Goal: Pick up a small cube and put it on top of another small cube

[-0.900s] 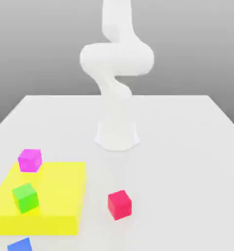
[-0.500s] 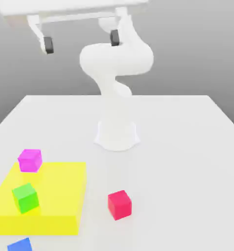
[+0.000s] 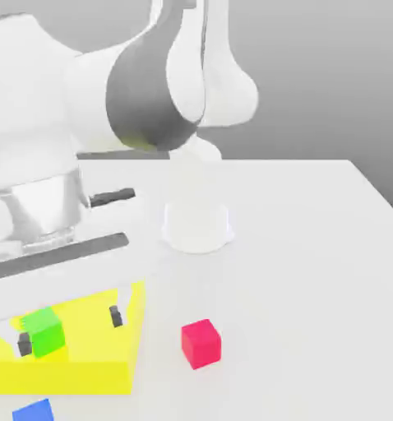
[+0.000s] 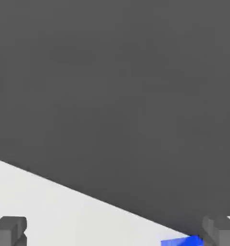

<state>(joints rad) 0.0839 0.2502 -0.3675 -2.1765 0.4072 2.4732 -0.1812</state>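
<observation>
The arm has swung down close over the yellow block [image 3: 93, 353], its gripper [image 3: 68, 327] spread wide and holding nothing. The small blue cube [image 3: 34, 410] lies on the table just beside that block, ungrasped; all stacking remains.

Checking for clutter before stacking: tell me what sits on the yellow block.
A green cube sits on the yellow block. The open gripper and arm cover the block's far corner, so anything there is hidden.

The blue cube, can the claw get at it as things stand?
Probably yes: the blue cube sits bare on the table, nothing on it, and the open claw hangs nearby over the yellow block.
</observation>
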